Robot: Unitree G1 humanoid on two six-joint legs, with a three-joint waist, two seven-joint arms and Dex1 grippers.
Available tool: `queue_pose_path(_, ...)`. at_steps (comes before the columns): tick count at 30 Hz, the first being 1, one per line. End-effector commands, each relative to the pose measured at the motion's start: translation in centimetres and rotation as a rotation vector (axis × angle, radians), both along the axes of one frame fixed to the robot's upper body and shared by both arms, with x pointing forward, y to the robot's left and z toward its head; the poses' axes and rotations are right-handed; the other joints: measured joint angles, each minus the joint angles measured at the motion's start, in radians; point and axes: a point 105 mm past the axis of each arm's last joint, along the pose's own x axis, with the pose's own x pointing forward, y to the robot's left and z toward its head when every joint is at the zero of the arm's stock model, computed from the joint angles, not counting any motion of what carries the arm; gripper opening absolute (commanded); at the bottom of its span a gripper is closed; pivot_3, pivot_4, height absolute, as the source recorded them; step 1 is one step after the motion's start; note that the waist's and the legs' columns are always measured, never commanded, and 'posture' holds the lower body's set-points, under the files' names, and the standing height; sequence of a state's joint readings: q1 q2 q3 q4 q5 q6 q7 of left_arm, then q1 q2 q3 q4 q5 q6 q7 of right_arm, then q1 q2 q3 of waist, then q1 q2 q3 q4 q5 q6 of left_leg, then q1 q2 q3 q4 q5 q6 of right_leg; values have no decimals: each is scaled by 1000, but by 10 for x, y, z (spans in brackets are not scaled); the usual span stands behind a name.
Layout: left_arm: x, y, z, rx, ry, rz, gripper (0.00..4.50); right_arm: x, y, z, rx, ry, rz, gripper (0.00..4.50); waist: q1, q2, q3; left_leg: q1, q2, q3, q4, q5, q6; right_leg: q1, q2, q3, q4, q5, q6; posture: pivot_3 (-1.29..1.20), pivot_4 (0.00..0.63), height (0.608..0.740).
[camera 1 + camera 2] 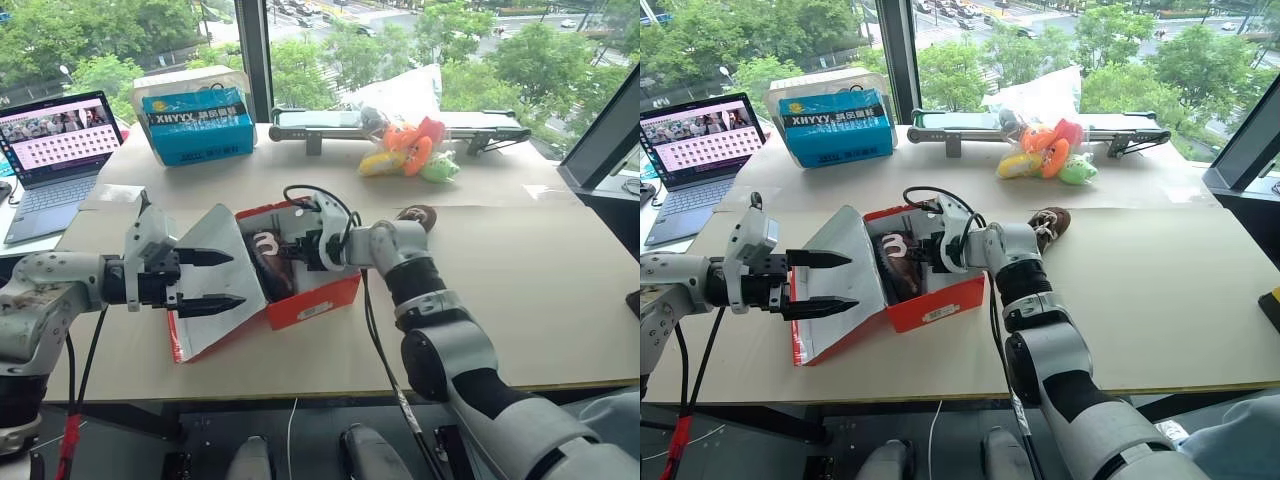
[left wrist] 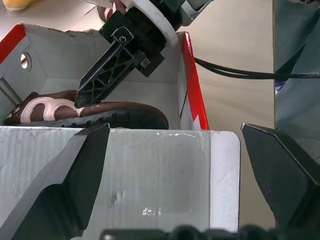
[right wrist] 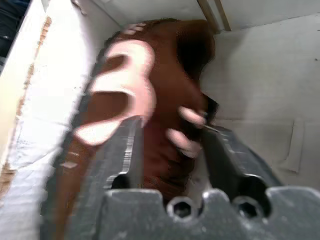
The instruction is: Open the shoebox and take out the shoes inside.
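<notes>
The red shoebox [image 1: 305,290] sits open near the front edge of the table [image 1: 520,300], lid [image 1: 215,275] flopped out toward the robot's left. One brown shoe [image 2: 90,112] is down inside, lying on its side along the lid-side wall, and its mate [image 1: 418,215] is already out on the table just past the far right corner of the box.

The right gripper [image 3: 172,145] is down in the box with a finger on each side of the shoe's upper, closing in on it — looks like a grip, though I can't swear it's snug yet. The left gripper [image 1: 205,278] hangs spread wide over the inside of the lid, holding nothing.

My read on handling: a little kid's shoe like this should be light, soft on top, stiff only at the sole. Pinching the upper will likely squash it, so it could sag or twist. I'd take it across the sole and the side, mid-length. The box is light cardboard — it may drag along on the lift.
</notes>
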State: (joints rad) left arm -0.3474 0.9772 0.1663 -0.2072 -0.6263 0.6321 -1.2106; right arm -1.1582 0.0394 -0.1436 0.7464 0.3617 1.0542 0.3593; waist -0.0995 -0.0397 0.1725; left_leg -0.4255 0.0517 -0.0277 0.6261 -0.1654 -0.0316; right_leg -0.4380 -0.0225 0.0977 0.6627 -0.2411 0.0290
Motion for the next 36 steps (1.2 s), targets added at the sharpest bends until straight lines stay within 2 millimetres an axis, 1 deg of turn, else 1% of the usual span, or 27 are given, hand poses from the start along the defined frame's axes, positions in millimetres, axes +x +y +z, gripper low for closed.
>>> queue_pose_path(1,0,0,11,19,-49,-8,4500,-5,6,2,55,42,15,410,-2,0,0,0,0,0,0,0,0,0,0,0,0,0,0,0,150,736)
queue_pose_path(2,0,0,11,19,-50,-7,4500,-5,6,1,50,41,12,131,-1,0,0,0,0,0,0,0,0,0,0,0,0,0,0,0,150,736)
queue_pose_path(3,0,0,11,18,-50,-7,4500,-4,5,1,46,40,10,27,-1,0,0,0,0,0,0,0,0,0,0,0,0,0,0,0,150,736)
queue_pose_path(10,0,0,11,19,-54,-4,4500,-2,3,1,40,37,-3,27,-1,0,0,0,0,0,0,0,0,0,0,0,0,0,0,0,150,736)
queue_pose_path(13,1,-1,11,20,-55,-5,4500,-1,3,5,55,29,-10,27,-1,0,0,0,0,0,0,0,0,0,0,0,0,0,0,0,150,736)
queue_pose_path(14,1,-1,11,20,-54,-5,4500,0,3,9,68,21,-14,27,-1,0,0,0,0,0,0,0,0,0,0,0,0,0,0,0,150,736)
queue_pose_path(16,1,-1,11,19,-54,-7,4500,2,2,21,91,-7,-21,27,-1,0,0,0,0,0,0,0,0,0,0,0,0,0,0,0,150,736)
queue_pose_path(18,1,-2,11,18,-53,-8,4500,3,1,38,117,-43,-26,27,0,0,0,0,0,0,0,0,0,0,0,0,0,0,0,0,150,736)
queue_pose_path(19,1,-2,11,18,-52,-9,4500,2,1,51,131,-72,-22,27,0,0,0,-1,0,0,0,0,0,0,0,0,0,0,0,0,150,736)
queue_pose_path(22,1,-2,11,18,-52,-9,4500,-1,-2,73,140,-133,-17,27,1,0,1,-1,0,0,0,0,0,-1,0,0,0,0,0,0,150,736)
queue_pose_path(24,1,-2,12,16,-51,-9,4500,-8,-3,92,134,-192,-3,27,1,0,1,-2,0,0,0,0,0,-1,0,0,-1,0,0,0,150,736)
queue_pose_path(26,1,-2,11,16,-51,-11,4500,-14,-3,101,125,-226,6,27,1,0,1,-3,0,0,0,0,0,-2,0,0,-2,0,0,0,150,736)
queue_pose_path(32,2,-4,12,14,-53,-15,4500,-19,-8,106,79,-273,-5,27,1,0,1,-4,0,0,-1,0,0,-3,0,0,-3,0,0,0,150,736)
queue_pose_path(36,3,-5,11,16,-52,-20,4500,-16,-17,105,48,-283,-35,27,1,0,1,-4,0,0,0,0,0,-3,0,0,-2,0,0,0,150,736)
